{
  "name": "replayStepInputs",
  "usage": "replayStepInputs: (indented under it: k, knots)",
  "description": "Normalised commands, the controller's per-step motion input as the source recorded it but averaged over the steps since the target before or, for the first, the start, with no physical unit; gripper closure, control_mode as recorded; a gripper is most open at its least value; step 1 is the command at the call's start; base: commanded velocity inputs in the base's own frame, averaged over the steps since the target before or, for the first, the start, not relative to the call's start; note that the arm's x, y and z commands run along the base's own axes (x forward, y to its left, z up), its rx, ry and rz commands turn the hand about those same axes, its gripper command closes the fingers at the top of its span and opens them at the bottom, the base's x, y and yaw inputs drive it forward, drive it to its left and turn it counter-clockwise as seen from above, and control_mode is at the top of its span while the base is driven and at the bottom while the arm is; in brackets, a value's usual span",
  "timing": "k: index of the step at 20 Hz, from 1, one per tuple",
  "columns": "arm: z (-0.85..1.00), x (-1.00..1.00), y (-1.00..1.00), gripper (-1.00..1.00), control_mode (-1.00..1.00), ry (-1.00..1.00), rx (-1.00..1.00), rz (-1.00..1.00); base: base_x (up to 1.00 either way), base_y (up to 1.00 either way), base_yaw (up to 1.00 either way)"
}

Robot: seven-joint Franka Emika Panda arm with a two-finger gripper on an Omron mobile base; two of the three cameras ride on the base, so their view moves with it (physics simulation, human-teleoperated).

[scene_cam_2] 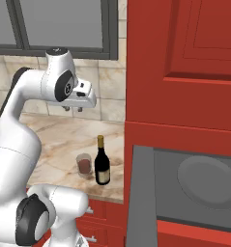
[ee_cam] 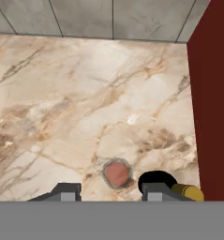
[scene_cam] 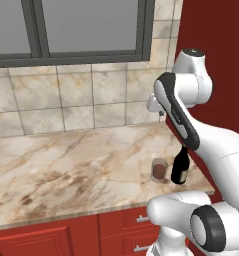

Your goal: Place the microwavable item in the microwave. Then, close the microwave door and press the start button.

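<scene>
Main risk was judged to be the wine bottle (scene_cam_2: 102, 166): it stood just beside the tumbler (scene_cam_2: 83, 165), on the side toward the red cabinet (scene_cam_2: 180, 67), so a descending finger could be caught on it and the bottle tipped, or the wrong item grabbed. The tumbler was seen upright on the desk (scene_cam: 66, 160) near its front edge, untouched. The microwave (scene_cam_2: 194, 185) was seen with its door (scene_cam_2: 140, 198) swung open and the turntable bare. The gripper (scene_cam_2: 72, 109) was held high above the desk, pointed straight down, elbow folded back; fingers (ee_cam: 66, 190) were spread apart, nothing held
</scene>
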Motion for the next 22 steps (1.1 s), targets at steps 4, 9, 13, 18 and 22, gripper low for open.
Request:
replayStepInputs:
  k: [4,9,13,18,22]
  knots:
    - [0.00,-0.12,0.01,-1.00,-1.00,-0.01,0.00,0.00,0.00,0.00,0.00]
    - [-0.15,-0.09,0.45,-1.00,-1.00,0.00,-0.08,0.00,0.00,0.00,0.00]
    - [-0.45,0.00,1.00,-1.00,-1.00,0.00,-0.18,-0.11,0.00,0.00,0.00]
    - [-0.53,0.00,0.66,-1.00,-1.00,0.04,-0.09,-0.29,0.00,0.00,0.00]
    - [-0.59,0.00,0.06,-1.00,-1.00,0.17,-0.01,-0.15,0.00,0.00,0.00]
